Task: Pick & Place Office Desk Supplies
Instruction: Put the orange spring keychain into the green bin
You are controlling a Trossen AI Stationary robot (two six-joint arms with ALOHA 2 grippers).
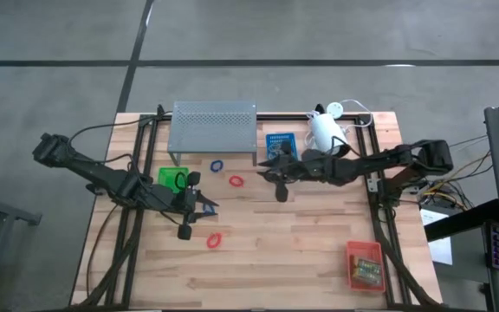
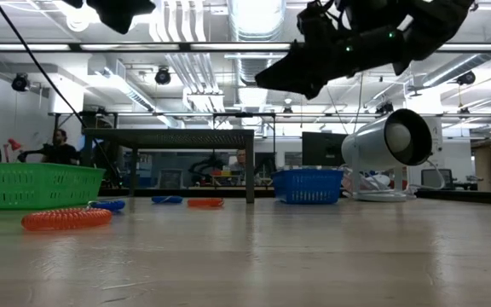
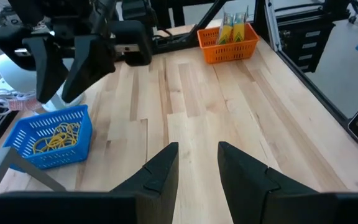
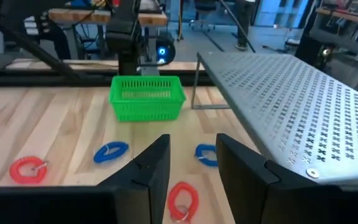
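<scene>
Bench (image 1: 301,251) fills frame centre. Shelf (image 1: 214,127) top centre, lamp (image 1: 325,130) right of it. Green tray (image 1: 173,178) centre-left, blue tray (image 1: 280,144) upper centre, orange tray (image 1: 364,265) lower right holding boxes (image 1: 369,270). Loops: blue (image 1: 217,165), blue, red (image 1: 236,181), red (image 1: 214,240). Left hand (image 1: 204,207) centre-left, part open, empty. Right hand (image 1: 267,174) centre, part open, empty.

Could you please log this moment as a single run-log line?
left gripper: open, empty, beside green tray | right gripper: open, empty, above table | red loop: loose
</scene>
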